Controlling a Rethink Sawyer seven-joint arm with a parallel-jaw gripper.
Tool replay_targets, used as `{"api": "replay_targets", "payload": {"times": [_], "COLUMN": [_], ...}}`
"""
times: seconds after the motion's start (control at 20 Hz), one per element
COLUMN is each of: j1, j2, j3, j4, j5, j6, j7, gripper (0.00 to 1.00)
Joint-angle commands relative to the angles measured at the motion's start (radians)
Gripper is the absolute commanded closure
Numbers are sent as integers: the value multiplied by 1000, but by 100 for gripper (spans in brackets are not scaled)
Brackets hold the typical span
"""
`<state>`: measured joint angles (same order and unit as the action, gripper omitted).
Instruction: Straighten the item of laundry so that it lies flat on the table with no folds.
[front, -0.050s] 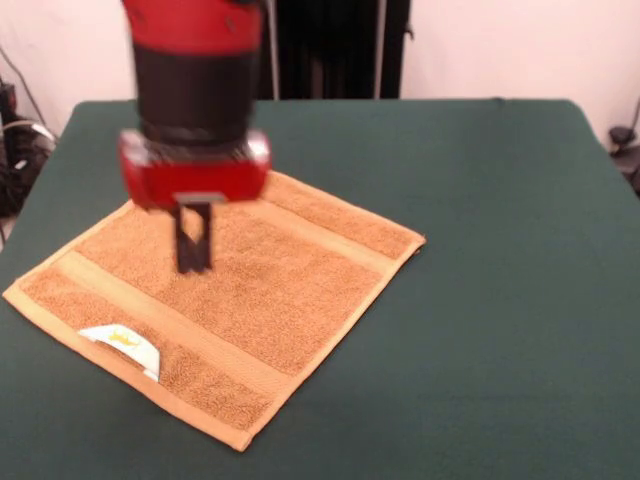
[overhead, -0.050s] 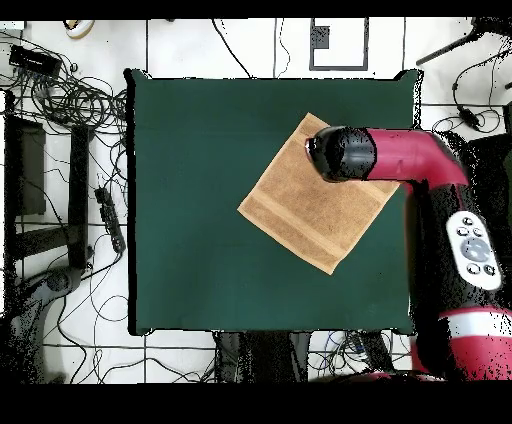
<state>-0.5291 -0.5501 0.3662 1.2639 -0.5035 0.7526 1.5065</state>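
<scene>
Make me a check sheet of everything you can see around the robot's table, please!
Surface: dark green table, bare apart from the towel.
Job's thing: orange-tan towel spread out flat, white tag showing at one edge; no folds seen.
Clutter: nothing seen on the table.
Gripper: gripper above the towel, fingers close together; not touching it.
Cables: tangled wires on the floor beside the table.
Surroundings: tiled floor, pale wall, dark stand behind the table.

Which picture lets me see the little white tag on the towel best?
The front view. The tag shows clearly at the towel's near edge, below the gripper. In the overhead view I can't find the tag; only the towel shows, partly under the arm.
</scene>
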Motion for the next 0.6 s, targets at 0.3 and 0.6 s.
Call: {"api": "replay_targets", "payload": {"times": [0.3, 0.6], "j1": [50, 80], "j2": [95, 182], "j3": [20, 5], "j4": [29, -22], "j5": [-46, -67], "j6": [-59, -157], "j7": [10, 58], "gripper": [100, 100]}}
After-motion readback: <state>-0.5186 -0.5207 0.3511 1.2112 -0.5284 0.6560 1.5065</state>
